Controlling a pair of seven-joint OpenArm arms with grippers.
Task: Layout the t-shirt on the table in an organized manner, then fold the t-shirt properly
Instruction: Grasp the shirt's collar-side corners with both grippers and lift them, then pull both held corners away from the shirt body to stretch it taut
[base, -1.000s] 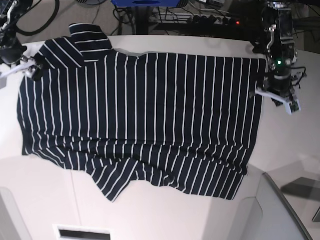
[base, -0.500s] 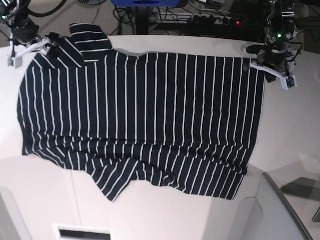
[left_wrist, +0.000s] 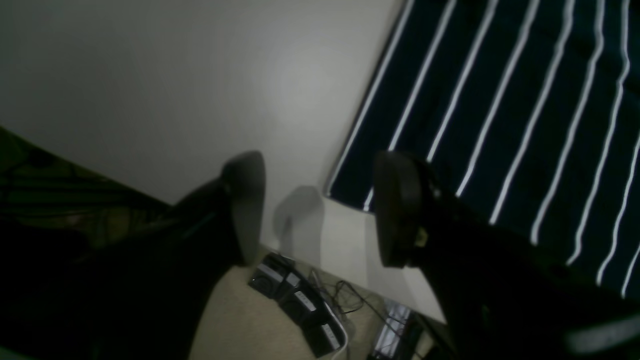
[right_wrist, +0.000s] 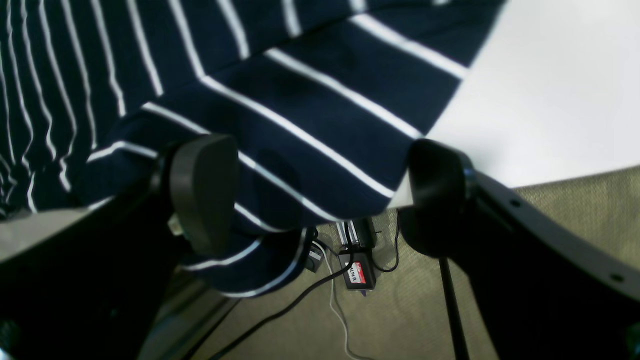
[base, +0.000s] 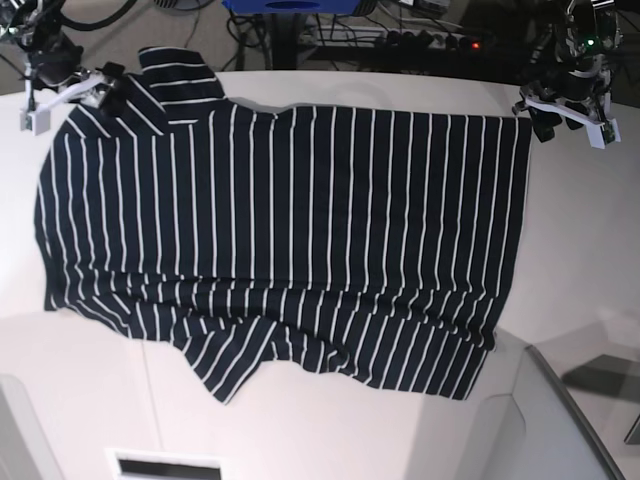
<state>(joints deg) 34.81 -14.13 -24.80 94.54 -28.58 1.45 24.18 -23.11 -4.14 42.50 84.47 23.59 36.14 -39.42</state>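
The t-shirt (base: 290, 230), dark navy with thin white stripes, lies spread flat on the off-white table (base: 580, 260), wrinkled along its near edge. One sleeve (base: 175, 75) reaches the far edge. My left gripper (base: 540, 120) hovers open at the shirt's far right corner. In the left wrist view (left_wrist: 320, 210) its jaws stand apart and empty, with the shirt's corner (left_wrist: 350, 190) below them. My right gripper (base: 105, 88) is at the far left shoulder. In the right wrist view (right_wrist: 320, 192) it is open, jaws wide over the sleeve (right_wrist: 300, 125) that hangs off the table edge.
Cables and power strips (base: 400, 40) lie on the floor beyond the far edge, also seen under the grippers (left_wrist: 295, 300) (right_wrist: 357, 270). A blue object (base: 290, 5) stands at the back. A grey panel (base: 570, 400) sits at the near right.
My left gripper has moved away from the shirt's right edge to its far right corner. My right gripper moved from the left edge to the far left shoulder. The shirt stays spread.
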